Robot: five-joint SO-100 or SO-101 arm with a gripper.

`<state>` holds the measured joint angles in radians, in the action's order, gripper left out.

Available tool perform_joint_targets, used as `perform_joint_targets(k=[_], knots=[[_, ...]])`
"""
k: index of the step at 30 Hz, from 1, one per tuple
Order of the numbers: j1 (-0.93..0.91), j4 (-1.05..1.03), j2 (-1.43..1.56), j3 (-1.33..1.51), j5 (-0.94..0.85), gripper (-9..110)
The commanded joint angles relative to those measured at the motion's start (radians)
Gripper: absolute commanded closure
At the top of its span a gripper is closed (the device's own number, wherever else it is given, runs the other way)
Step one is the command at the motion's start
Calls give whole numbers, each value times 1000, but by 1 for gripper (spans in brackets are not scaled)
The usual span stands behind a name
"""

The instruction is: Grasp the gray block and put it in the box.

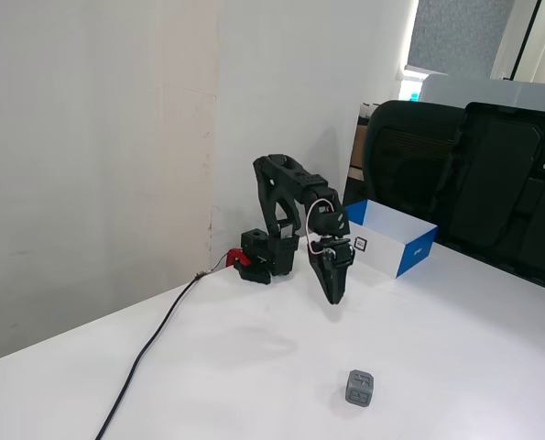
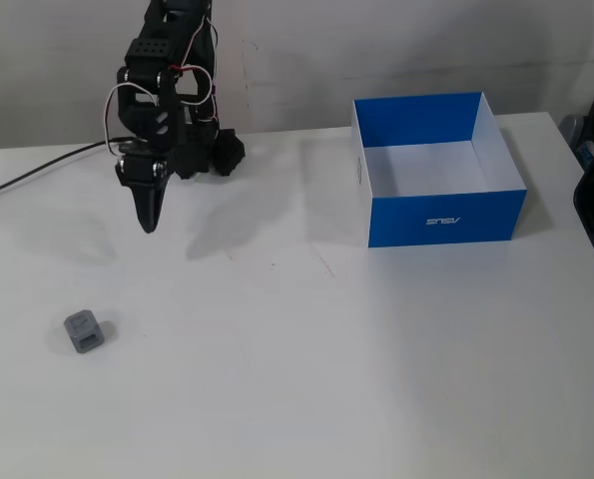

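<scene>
The gray block (image 1: 360,388) is a small dark gray cube lying on the white table near the front; it also shows in a fixed view (image 2: 86,331) at the lower left. The box (image 1: 393,240), blue outside and white inside, stands behind the arm, and in a fixed view (image 2: 438,172) it is at the upper right, open-topped and empty. My black gripper (image 1: 334,296) hangs point-down above the table, shut and empty, well apart from the block. It also shows in a fixed view (image 2: 148,224), above and behind the block.
A black cable (image 1: 153,344) runs from the arm's base across the table to the front left. Black chairs (image 1: 474,174) stand behind the table's far edge. A wall is close behind the arm.
</scene>
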<state>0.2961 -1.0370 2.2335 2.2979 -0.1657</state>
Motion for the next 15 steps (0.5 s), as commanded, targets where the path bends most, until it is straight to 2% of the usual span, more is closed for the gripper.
perform_joint_targets(k=[1,7,15], knots=[[15,21,-26,-81,-97,101],[38,20,-187,-207,-130,95],[52,-37,-402,-400,-189,79]])
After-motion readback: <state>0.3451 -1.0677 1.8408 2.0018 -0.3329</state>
